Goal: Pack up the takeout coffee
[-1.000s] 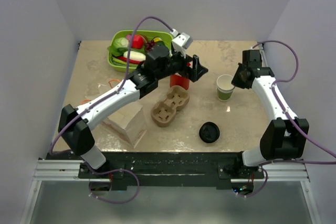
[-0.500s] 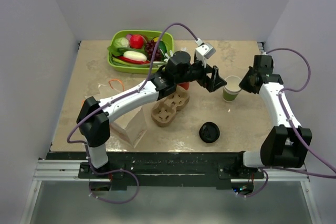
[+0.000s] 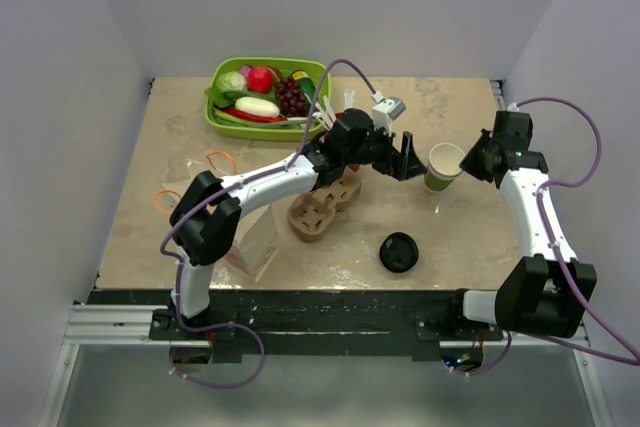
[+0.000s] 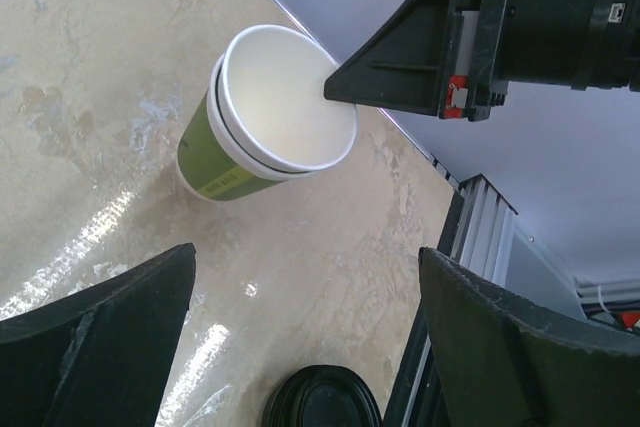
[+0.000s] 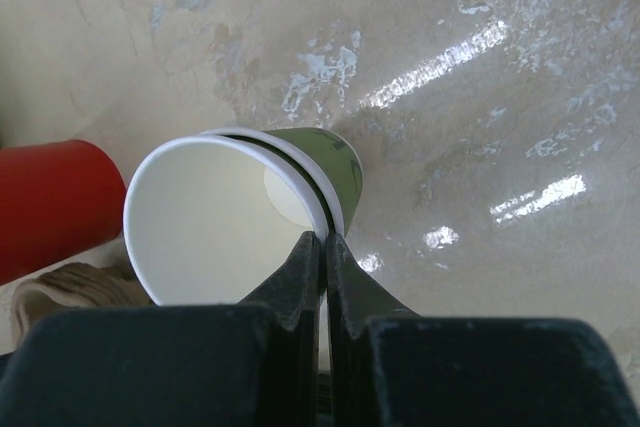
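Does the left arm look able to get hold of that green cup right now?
Probably yes. The left gripper is open and faces the green paper cup, with nothing between them. The right gripper pinches only the rim, leaving the cup's wall free.

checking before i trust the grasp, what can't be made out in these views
Left wrist: the round black plastic lid is cut off by the bottom edge.
Right wrist: the red cup is cut off by the left edge; its contents are out of frame.
Top external: how the right gripper holds the small green paper cup is too small to make out.
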`<state>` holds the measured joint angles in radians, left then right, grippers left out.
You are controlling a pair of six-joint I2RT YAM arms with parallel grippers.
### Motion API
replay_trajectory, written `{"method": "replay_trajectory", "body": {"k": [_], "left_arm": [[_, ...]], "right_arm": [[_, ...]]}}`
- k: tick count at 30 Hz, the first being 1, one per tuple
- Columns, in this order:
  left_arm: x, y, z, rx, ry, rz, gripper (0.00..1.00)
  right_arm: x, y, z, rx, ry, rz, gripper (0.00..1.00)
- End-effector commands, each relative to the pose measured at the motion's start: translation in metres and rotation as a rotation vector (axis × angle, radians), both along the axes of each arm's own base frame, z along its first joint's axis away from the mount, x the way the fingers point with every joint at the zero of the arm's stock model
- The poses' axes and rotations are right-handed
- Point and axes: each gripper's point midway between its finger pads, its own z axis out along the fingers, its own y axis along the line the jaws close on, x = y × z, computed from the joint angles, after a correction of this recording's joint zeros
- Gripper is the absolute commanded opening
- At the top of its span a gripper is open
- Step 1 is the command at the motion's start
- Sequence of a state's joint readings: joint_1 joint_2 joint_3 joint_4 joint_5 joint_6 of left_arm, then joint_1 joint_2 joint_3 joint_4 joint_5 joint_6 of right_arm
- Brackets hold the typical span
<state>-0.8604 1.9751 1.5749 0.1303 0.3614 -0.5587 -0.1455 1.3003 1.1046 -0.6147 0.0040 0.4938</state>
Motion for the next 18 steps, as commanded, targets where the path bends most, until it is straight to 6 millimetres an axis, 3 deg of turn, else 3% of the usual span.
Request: {"method": "replay_trajectory", "body": {"k": [1,5,11,18], "left_arm": [[0.007,-0.004,0.017,-0.075,-0.001,0.029,0.96],[0.012,-0.006,0.001,-0.057,0.038,0.054,0.95],[0.012,-0.006,-0.007,-0.053,0.074,0.069,0.91],[0.008,0.004,-0.012,-0.054,0.073,0.095,0.9]], "right_arm": [[0.002,0.009,0.01,0.058,-0.05,0.036,0.0],[-0.004,0.016,0.015,0.087,-0.059,0.065,0.0],[-0.02,0.032,0.022,0.163,-0.09,0.11,0.0],[-0.033,0.03,0.01,0.178,-0.056,0.071,0.0]]}}
